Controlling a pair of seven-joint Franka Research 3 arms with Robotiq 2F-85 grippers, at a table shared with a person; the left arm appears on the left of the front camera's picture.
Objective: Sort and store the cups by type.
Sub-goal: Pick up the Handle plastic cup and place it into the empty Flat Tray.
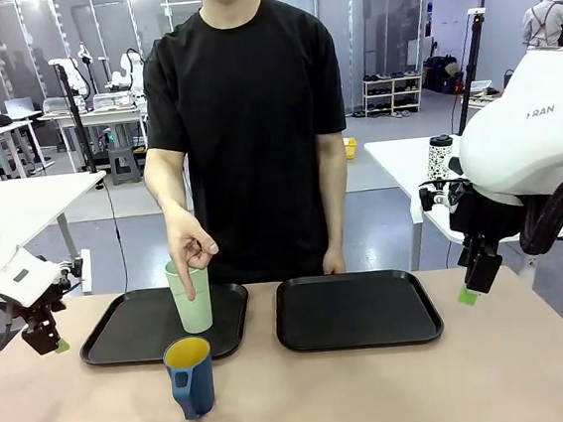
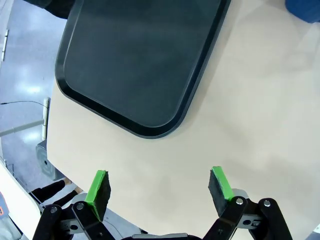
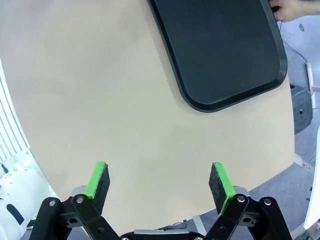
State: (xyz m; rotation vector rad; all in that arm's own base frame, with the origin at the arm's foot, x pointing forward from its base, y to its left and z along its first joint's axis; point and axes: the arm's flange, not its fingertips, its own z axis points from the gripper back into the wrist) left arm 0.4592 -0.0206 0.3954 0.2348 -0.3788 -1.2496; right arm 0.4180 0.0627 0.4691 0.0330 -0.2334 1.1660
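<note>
Front view, with the left tray [image 1: 105, 348] taken as landmark: shows the left gripper [image 1: 53, 345] low over the table [image 1: 379, 391], off that tray's outer end and apart from it, fingers angled down. Puts the right gripper [image 1: 476, 287] well apart from the left tray, past the far end of the right tray [image 1: 358, 308], also pointing down, well above the tabletop.

Left wrist view settles the left claw: jaws spread wide, green pads [image 2: 98, 187] empty, bare tabletop under them and a rounded corner of the left tray just ahead. Right wrist view gives the same for the right claw: wide, pads [image 3: 220, 182] holding nothing.

Counts two cups. Finds the pale green tumbler [image 1: 192, 299] upright on the left tray, toward the end nearest the right tray. Finds the dark blue mug [image 1: 190, 377], yellow inside, upright on the table just beside the left tray's near edge, handle turned toward the camera.

Counts two black trays, side by side, not touching. Counts one person behind them, one hand [image 1: 193, 247] hanging over the tumbler with fingers at its rim, the other hand [image 1: 333, 263] down by the right tray's far edge.
</note>
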